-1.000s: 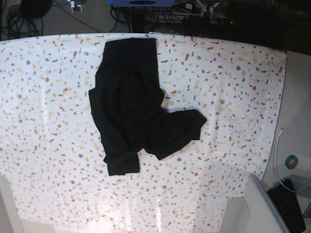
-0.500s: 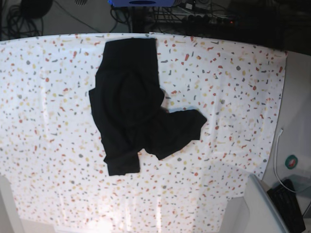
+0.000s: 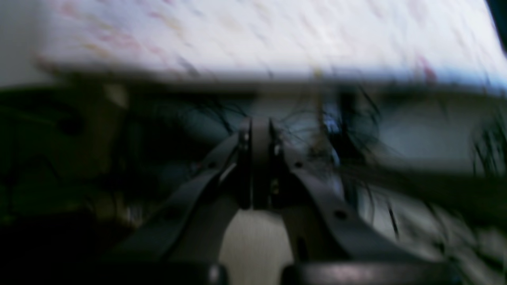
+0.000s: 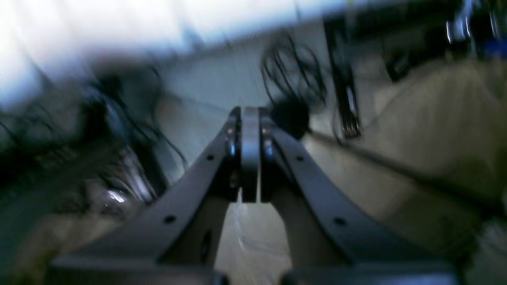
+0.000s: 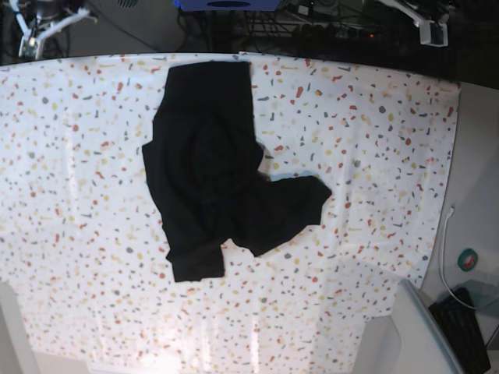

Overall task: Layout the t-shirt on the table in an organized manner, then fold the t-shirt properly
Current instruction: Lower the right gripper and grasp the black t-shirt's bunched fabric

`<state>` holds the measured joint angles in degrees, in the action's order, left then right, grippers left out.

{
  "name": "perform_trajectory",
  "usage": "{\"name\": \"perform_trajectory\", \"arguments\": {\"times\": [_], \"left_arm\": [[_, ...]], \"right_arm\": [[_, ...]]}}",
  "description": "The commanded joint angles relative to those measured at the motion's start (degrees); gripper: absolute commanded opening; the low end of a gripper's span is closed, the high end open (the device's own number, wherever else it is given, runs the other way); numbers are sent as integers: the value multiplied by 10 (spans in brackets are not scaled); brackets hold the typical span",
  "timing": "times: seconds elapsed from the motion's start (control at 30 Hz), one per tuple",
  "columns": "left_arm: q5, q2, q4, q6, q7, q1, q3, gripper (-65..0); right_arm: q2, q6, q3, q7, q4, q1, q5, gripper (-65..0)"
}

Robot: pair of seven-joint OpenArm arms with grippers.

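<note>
The black t-shirt lies crumpled in a bunched heap on the middle of the speckled table, with one lobe sticking out to the right. My right gripper is beyond the table's far left corner, and my left gripper is beyond its far right edge; both are far from the shirt. In the blurred wrist views, the left gripper and the right gripper have their jaws pressed together and hold nothing. The table's edge shows above the left gripper.
Dark cables and equipment lie beyond the far edge, with a blue object at top centre. At the lower right, off the table, are a white cable, a teal disc, a black keyboard-like item and a grey panel.
My right gripper has shifted left along the far edge to the top left corner. My left gripper has come into view at the top right. The t-shirt has not moved.
</note>
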<state>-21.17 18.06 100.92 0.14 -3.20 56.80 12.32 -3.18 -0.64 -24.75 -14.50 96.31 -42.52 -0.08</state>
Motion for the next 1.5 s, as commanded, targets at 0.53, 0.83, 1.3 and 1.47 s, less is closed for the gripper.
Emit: {"name": "perform_trajectory", "arguments": {"times": [0.53, 0.83, 1.3, 1.47], "left_arm": [[-4, -83, 0, -3, 149, -200, 159, -293], [1, -47, 0, -3, 221, -270, 162, -293], [2, -18, -62, -3, 221, -309, 154, -597], [1, -18, -73, -3, 221, -318, 154, -650]], "right_arm": [[33, 1, 353, -328, 159, 285, 0, -459], [1, 5, 533, -329, 29, 390, -1, -455], [28, 5, 584, -346, -68, 330, -1, -462], [52, 5, 489, -301, -86, 296, 1, -650]]}}
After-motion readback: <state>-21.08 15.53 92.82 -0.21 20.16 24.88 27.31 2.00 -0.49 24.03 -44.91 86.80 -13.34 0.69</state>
